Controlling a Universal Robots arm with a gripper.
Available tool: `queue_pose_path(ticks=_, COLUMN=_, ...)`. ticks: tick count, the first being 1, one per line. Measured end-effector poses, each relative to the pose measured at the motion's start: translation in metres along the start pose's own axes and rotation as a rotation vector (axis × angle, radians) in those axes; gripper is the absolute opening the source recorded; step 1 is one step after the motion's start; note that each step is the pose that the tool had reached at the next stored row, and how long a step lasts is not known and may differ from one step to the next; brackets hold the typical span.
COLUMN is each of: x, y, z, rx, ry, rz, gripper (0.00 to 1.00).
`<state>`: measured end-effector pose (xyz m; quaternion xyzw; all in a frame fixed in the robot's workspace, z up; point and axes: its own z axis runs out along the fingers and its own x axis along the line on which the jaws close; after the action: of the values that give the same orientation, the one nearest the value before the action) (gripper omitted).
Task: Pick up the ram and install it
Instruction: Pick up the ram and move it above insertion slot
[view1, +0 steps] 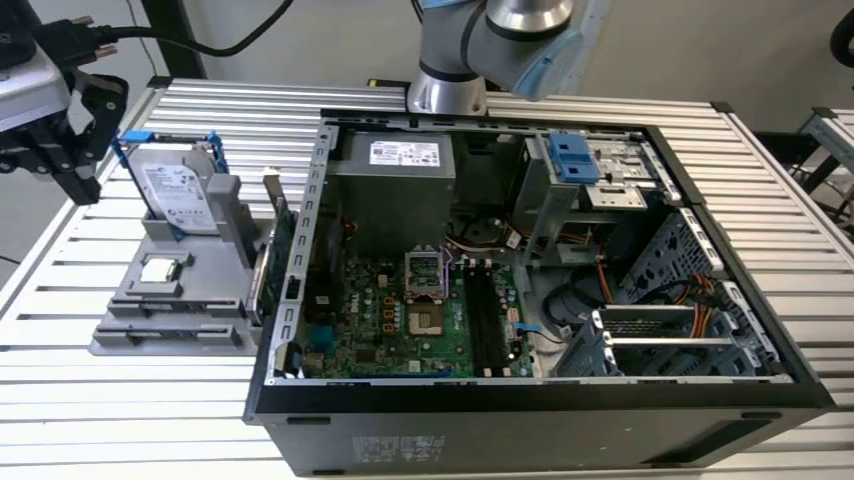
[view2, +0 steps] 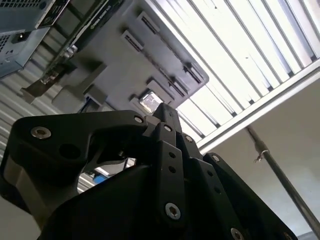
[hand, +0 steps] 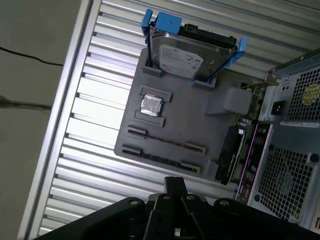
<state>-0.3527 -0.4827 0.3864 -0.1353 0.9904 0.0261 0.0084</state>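
your gripper (hand: 175, 182) sits closest to the lens in the first wrist view, its black fingers pressed together with nothing between them. beyond its tip lies the gray tray (hand: 200, 125). on it a thin dark strip runs edge-on between two end clips. that strip looks like the ram (hand: 165, 142), though you can't be sure of it from here. near it on the tray sits a small square silver chip (hand: 151, 105), and past that the silver hard drive (hand: 187, 52) stands upright in its blue frame. a green card (view1: 283, 258) stands between the tray and the computer case (view1: 747, 300). in the exterior view the gripper hangs at the upper left of the frame, above the slatted table (view1: 134, 400). the open case takes the middle and right, with its motherboard (view1: 387, 320) facing up.
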Motion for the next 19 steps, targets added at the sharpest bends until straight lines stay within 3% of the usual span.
queue_pose_path(ticks=19, x=0.0001, y=0.0, z=0.0, rx=-0.0055, ry=0.0116, rz=-0.234, gripper=0.0)
